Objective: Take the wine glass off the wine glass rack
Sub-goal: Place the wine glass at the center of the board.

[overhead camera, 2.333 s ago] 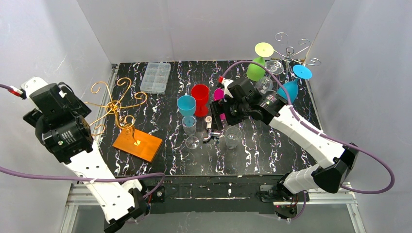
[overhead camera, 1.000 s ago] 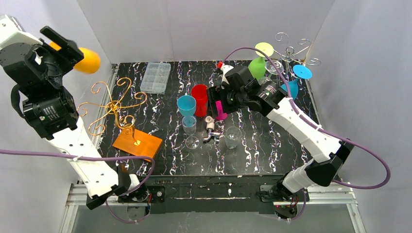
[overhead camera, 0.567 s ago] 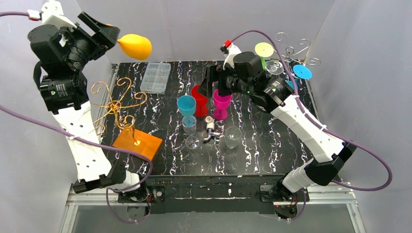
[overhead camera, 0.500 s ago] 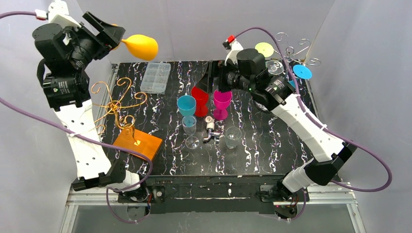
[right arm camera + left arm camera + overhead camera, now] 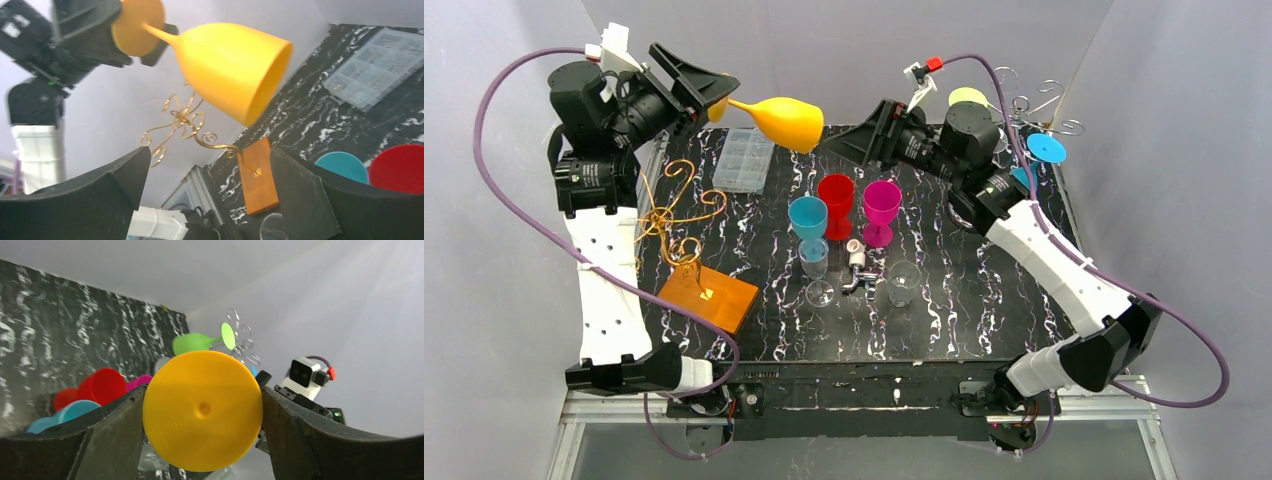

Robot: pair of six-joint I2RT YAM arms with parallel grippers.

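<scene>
My left gripper (image 5: 714, 100) is shut on the round foot of a yellow wine glass (image 5: 786, 118), held high above the table's back left with its bowl pointing right. In the left wrist view the yellow foot (image 5: 202, 410) fills the gap between both fingers. The gold wire wine glass rack (image 5: 664, 215) on its orange base (image 5: 707, 298) stands bare below. My right gripper (image 5: 849, 140) is raised and open, facing the glass's bowl (image 5: 230, 65) from a short way off. Nothing is between the right gripper's (image 5: 210, 160) fingers.
A silver wire rack (image 5: 1024, 100) at the back right carries a green glass (image 5: 195, 342) and a blue glass (image 5: 1046, 148). Mid-table stand a red glass (image 5: 836, 195), a magenta glass (image 5: 881, 205), a blue cup (image 5: 807, 218) and clear glasses (image 5: 903, 282). A clear plastic box (image 5: 745, 158) lies at the back.
The left arm has swung the yellow glass up and rightward, away from the gold rack. The right arm has lifted off the magenta glass and turned to face the yellow one.
</scene>
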